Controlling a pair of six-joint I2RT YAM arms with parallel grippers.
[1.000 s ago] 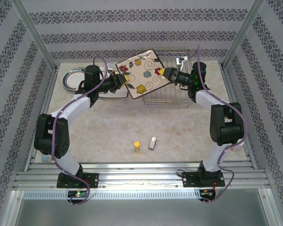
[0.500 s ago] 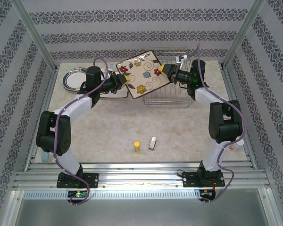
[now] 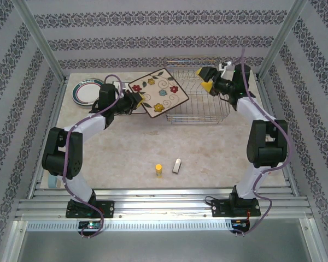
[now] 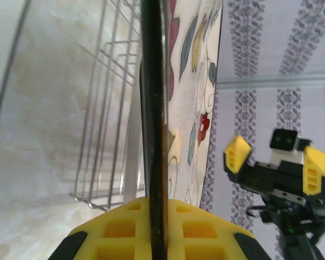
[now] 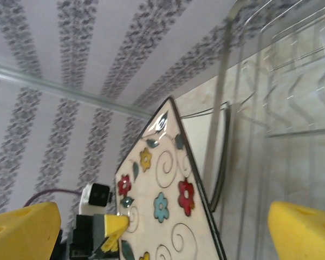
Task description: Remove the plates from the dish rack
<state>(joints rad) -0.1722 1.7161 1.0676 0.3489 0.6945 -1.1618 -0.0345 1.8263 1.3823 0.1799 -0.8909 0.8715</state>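
A square cream plate (image 3: 159,94) with flowers and swirls hangs tilted above the table, at the left end of the dish rack (image 3: 202,103). My left gripper (image 3: 136,101) is shut on the plate's left rim; in the left wrist view the dark rim (image 4: 154,135) runs between the yellow pads. My right gripper (image 3: 208,79) stands open over the rack, apart from the plate. Its yellow fingers (image 5: 302,232) frame the plate's face (image 5: 162,200) from a distance. A round white plate (image 3: 87,91) with ringed rim lies flat at the far left.
A small yellow object (image 3: 159,170) and a grey one (image 3: 177,165) lie in the table's middle front. Patterned walls and metal posts close in the back and sides. The silver wire rack (image 4: 105,108) sits just beside the held plate.
My right gripper has opened, let go of the square plate's right corner and pulled back a little to the right. The left gripper has swung the plate left and lower.
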